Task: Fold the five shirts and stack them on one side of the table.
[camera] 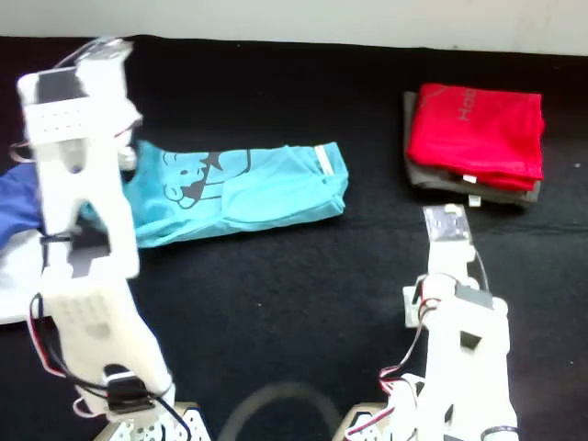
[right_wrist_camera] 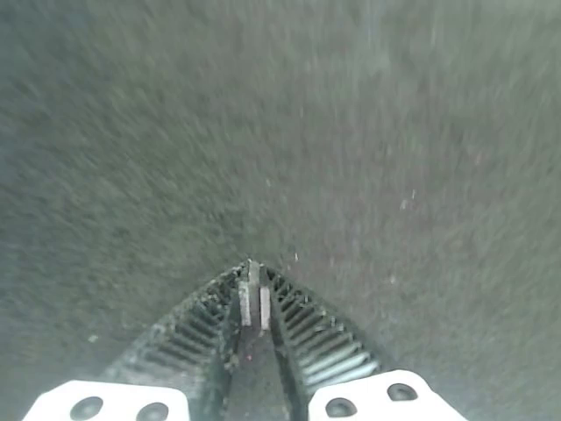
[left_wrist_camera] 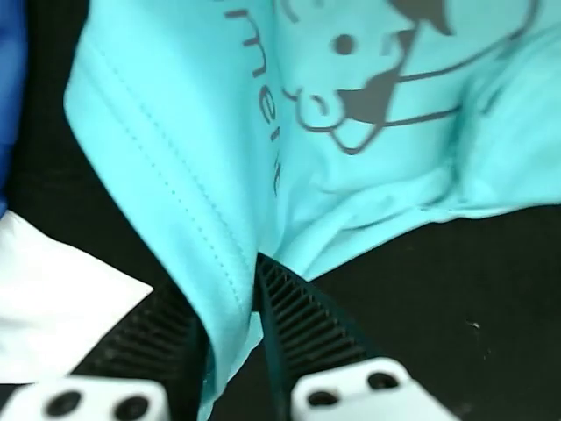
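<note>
A black table (camera: 303, 294) seen from above, with two white robot arms at its near edge. A turquoise shirt (camera: 239, 188) with a cartoon print lies left of centre, loosely folded lengthwise and rumpled. The left gripper (left_wrist_camera: 235, 294) is closed down on a stitched edge of this shirt, with a thin fold of cloth pinched between its ribbed jaws. The right gripper (right_wrist_camera: 252, 272) is closed with nothing in it, its jaws meeting above bare tabletop. At the far right a folded red shirt (camera: 476, 133) sits on a folded grey shirt (camera: 427, 176) (the stack so far). A blue shirt (camera: 16, 207) and a white shirt (camera: 18, 276) lie at the left edge, just beside the turquoise one.

Risk: the pinch takes little cloth, so a quick pull could slip it free. Lifting from one corner alone could bunch the shirt or undo its fold, and a low drag might snag the neighbouring blue or white cloth.
</note>
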You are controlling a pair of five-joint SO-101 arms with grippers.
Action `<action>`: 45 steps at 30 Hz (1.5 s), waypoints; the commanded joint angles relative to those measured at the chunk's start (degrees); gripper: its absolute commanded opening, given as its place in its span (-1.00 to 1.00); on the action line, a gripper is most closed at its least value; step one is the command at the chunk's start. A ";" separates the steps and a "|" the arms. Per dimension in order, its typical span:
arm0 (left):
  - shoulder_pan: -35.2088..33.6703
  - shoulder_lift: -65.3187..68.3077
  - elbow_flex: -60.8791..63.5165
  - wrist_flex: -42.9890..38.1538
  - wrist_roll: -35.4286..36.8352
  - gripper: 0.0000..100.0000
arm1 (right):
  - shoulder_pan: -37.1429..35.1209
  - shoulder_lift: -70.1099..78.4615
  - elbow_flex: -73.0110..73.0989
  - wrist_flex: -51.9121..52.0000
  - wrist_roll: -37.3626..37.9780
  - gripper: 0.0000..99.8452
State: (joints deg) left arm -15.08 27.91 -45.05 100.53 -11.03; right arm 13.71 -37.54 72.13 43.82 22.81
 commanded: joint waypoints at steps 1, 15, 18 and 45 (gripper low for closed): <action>10.51 -8.40 0.84 0.35 -0.35 -0.98 | 1.10 -1.45 4.09 -3.12 0.18 -0.99; 30.73 6.81 -0.13 -21.19 -0.35 -0.98 | 1.10 -1.45 11.65 -9.89 0.18 -0.99; 32.84 10.51 -0.22 -25.23 -0.35 -0.98 | 1.10 -1.45 11.65 -9.89 0.18 -0.99; 29.23 29.67 -47.34 -5.10 9.23 -0.94 | 1.10 -1.45 11.56 -9.98 0.18 -0.99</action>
State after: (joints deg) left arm 14.46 57.10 -91.38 92.00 -2.33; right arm 14.33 -38.95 82.07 34.68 22.81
